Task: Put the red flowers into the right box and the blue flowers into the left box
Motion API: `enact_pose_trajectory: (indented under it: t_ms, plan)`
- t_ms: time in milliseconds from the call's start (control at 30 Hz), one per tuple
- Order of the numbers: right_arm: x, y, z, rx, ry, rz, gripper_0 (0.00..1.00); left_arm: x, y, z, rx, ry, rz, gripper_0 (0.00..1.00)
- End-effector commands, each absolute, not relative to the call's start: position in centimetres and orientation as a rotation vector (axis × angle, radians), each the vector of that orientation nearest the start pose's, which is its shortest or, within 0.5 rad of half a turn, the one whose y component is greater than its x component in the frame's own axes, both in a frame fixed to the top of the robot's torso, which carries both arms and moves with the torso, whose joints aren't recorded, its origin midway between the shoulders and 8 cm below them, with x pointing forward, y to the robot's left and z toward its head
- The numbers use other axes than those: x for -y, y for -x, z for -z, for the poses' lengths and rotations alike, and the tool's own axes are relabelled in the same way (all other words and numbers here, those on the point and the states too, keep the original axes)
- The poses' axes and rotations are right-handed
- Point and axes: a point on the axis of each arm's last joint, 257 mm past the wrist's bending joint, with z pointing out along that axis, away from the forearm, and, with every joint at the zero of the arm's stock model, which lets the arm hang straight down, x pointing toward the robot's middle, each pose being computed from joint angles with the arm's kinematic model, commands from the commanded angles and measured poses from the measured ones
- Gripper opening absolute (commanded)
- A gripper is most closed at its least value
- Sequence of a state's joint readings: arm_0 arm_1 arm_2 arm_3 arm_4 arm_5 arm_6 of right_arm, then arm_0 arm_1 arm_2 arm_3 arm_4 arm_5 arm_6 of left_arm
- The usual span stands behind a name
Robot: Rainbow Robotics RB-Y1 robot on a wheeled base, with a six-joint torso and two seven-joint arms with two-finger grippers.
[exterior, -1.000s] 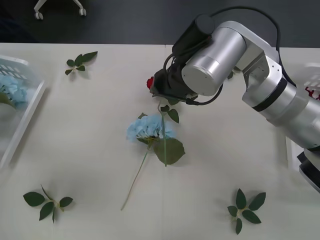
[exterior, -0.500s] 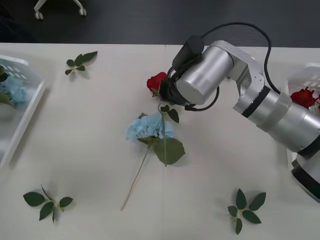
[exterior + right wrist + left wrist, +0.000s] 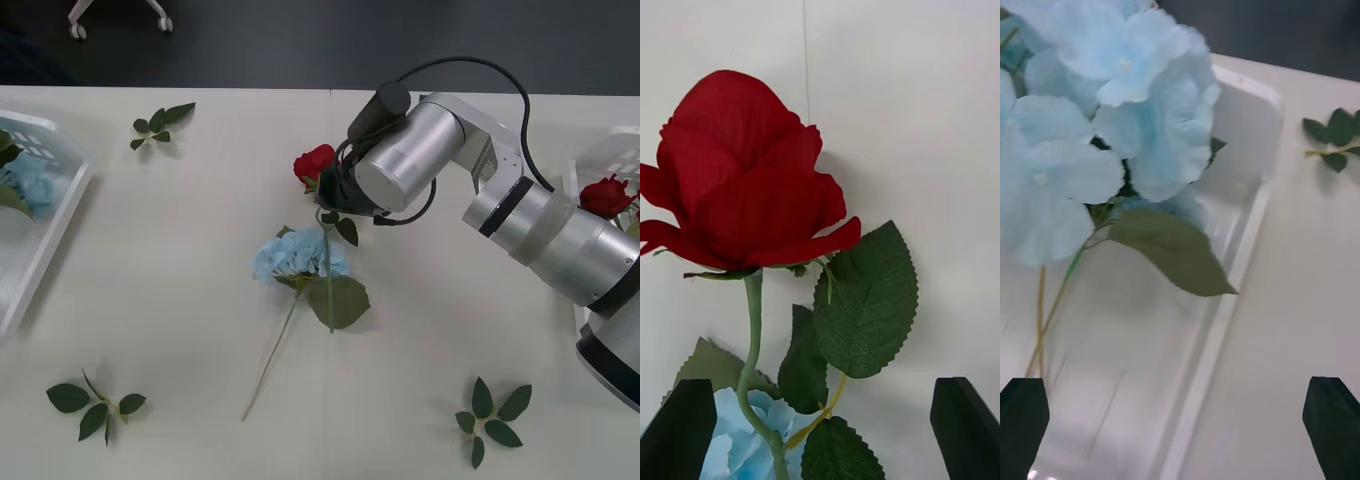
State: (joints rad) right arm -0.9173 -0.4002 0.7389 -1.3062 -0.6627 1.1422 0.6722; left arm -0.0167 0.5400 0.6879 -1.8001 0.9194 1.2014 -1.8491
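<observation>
The right arm [image 3: 530,215] has come down over the counter [image 3: 150,300]. A second ago its black gripper covered nearly all of the red rose [image 3: 315,163] at mid-counter; now the bloom lies in plain sight with the right tool [image 3: 335,188] close against it on the stem side. With the arm lower, the right box [image 3: 600,160] at the counter's far right edge shows too, and a red bloom [image 3: 605,195] sits in it. From that I judge one delivery is done and the arm is lining up on the next rose.

From the right wrist, the rose [image 3: 745,172] stands just ahead with its stem running down between the two black fingertips [image 3: 677,427], which sit wide apart at the corners and hold nothing. The jaws straddle the stem but have not closed.

The stem crosses the head of a blue hydrangea [image 3: 298,255] lying just below it, so a lift may drag that flower along.

The left tool [image 3: 1180,431] hovers over the left box [image 3: 1247,187], fingers spread and empty, with a hydrangea cluster [image 3: 1105,112] lying inside. In the front view that basket [image 3: 50,220] sits at the left edge, pale blue heads in it.

Loose leaf sprigs [image 3: 160,125] lie scattered about. No brand, label or writing is readable anywhere.
</observation>
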Motion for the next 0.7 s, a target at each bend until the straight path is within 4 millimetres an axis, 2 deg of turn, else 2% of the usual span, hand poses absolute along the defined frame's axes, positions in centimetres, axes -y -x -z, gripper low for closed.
enact_pose_trajectory:
  t_ms: [33,67,167,333,533,700]
  plan:
    - [2.8,-57.6,23.0,-2.506,0.027,-0.36,0.85,-46.6,-43.4,14.4,-2.113,0.201,0.189,1.0]
    - [2.9,-57.7,23.0,-2.502,0.028,-0.363,0.84,-45.9,-43.3,14.2,-2.115,0.196,0.202,1.0]
    - [3.0,-58.3,22.9,-2.488,0.022,-0.389,0.85,-41.9,-42.9,14.0,-2.155,0.141,0.251,1.0]
    - [4.0,-58.9,23.8,-2.496,-0.004,-0.391,0.85,-36.2,-42.1,15.2,-2.241,-0.035,0.22,1.0]
    - [4.8,-59.6,24.6,-2.492,-0.015,-0.393,0.85,-31.4,-41.9,16.7,-2.289,-0.141,0.227,1.0]
    - [3.8,-59.6,24.4,-2.49,-0.007,-0.455,0.84,-26.9,-41.7,18.3,-2.331,-0.212,0.296,1.0]
